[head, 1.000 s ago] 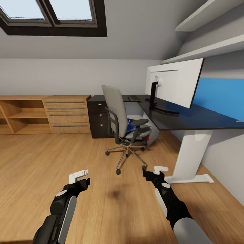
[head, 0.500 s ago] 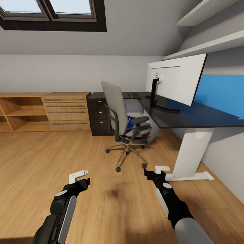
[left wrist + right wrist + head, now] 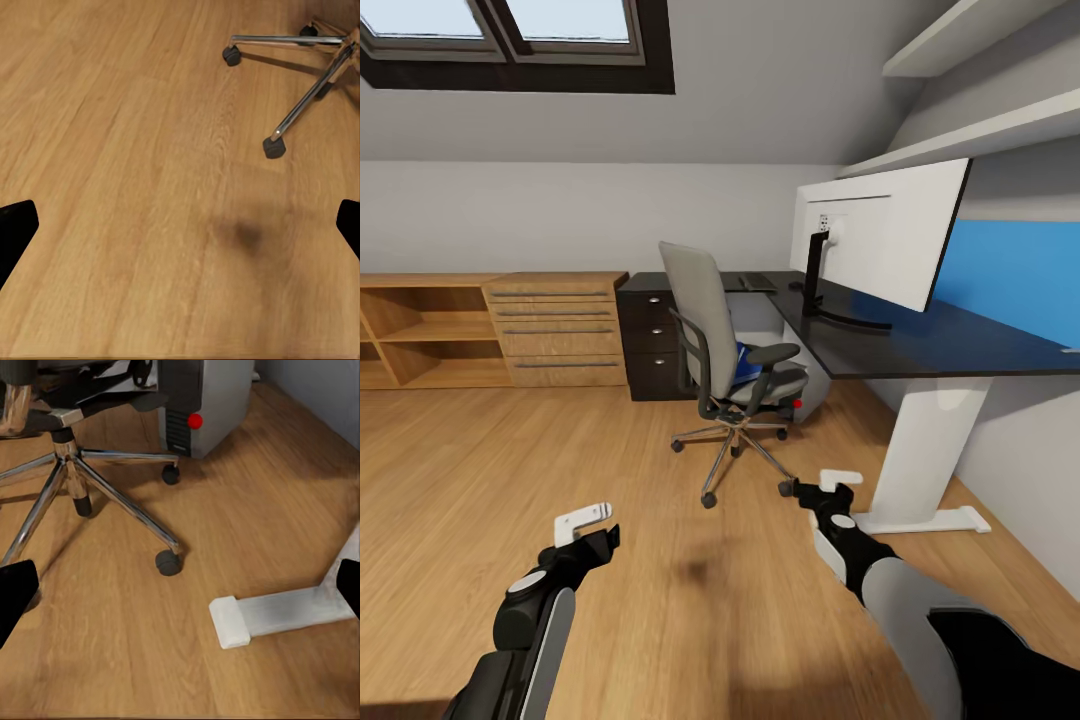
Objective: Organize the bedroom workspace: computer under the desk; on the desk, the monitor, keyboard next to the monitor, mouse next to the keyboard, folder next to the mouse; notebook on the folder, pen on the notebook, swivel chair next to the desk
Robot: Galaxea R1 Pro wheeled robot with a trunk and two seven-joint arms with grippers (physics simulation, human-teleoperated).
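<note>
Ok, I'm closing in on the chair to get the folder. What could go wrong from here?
The right gripper hangs low, close to the swivel chair's chrome legs; it could clip a caster and roll the chair off.

The blue folder sits between the armrest and backrest, so reaching in may snag.

The desk's white foot lies on the floor near your path.

Since half a second ago, the right gripper (image 3: 830, 484) has been raised and carried forward toward the chair (image 3: 725, 345), its arm swung outward to the right. The left gripper (image 3: 586, 524) has been lowered and shifted slightly outward.
</note>
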